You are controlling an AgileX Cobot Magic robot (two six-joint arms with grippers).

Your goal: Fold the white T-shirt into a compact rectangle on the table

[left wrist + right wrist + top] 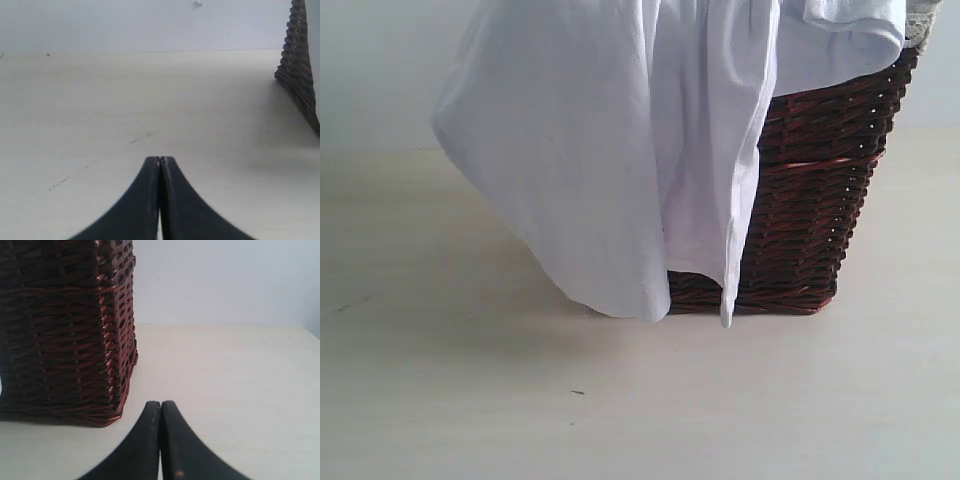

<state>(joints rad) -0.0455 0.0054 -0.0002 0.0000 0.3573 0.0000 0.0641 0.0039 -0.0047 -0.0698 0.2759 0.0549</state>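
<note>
The white T-shirt (pixel 610 160) hangs out of the dark brown wicker basket (pixel 810 210), draped down its front side almost to the table (pixel 620 400). Its chest lettering is hidden. Neither gripper shows in the exterior view. In the left wrist view my left gripper (pixel 160 159) is shut with nothing between its black fingers, well above bare table, the basket's corner (pixel 297 75) off to one side. My right gripper (pixel 161 403) is also shut and empty, close beside the basket's woven wall (pixel 65 330).
White lace trim (pixel 918 28) edges the basket's rim at the upper right. A pale wall (pixel 150 25) rises behind the table's far edge. A few tiny dark specks (pixel 577 392) mark the tabletop.
</note>
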